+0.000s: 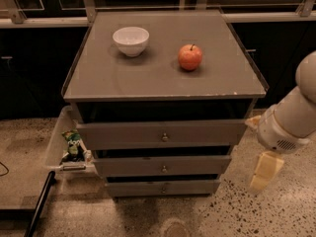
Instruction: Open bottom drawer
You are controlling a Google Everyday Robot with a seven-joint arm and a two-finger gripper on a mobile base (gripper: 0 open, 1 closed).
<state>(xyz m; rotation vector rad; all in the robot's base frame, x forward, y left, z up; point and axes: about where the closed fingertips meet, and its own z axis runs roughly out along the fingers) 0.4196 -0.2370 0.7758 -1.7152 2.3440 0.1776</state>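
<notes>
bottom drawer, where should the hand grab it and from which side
Take the small round knob at the centre of the bottom drawer, coming straight in from the front: its face is flat, so only the knob sticks out. The hand hangs low, right of the cabinet.

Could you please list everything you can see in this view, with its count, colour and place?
Cabinet: one, grey, centre of view.
Top drawer: one, grey, highest in the cabinet front.
Middle drawer: one, grey, below it.
Bottom drawer: one, grey, lowest.
Bowl: one, white, on the cabinet, towards the back.
Apple: one, red, on the cabinet, beside the bowl.
Bin: one, clear, by the cabinet at the view's left.
Packet: one, green, in the bin.
Arm: one, white, view's right edge.
Gripper: one, cream, under the arm, apart from the drawers.
</notes>
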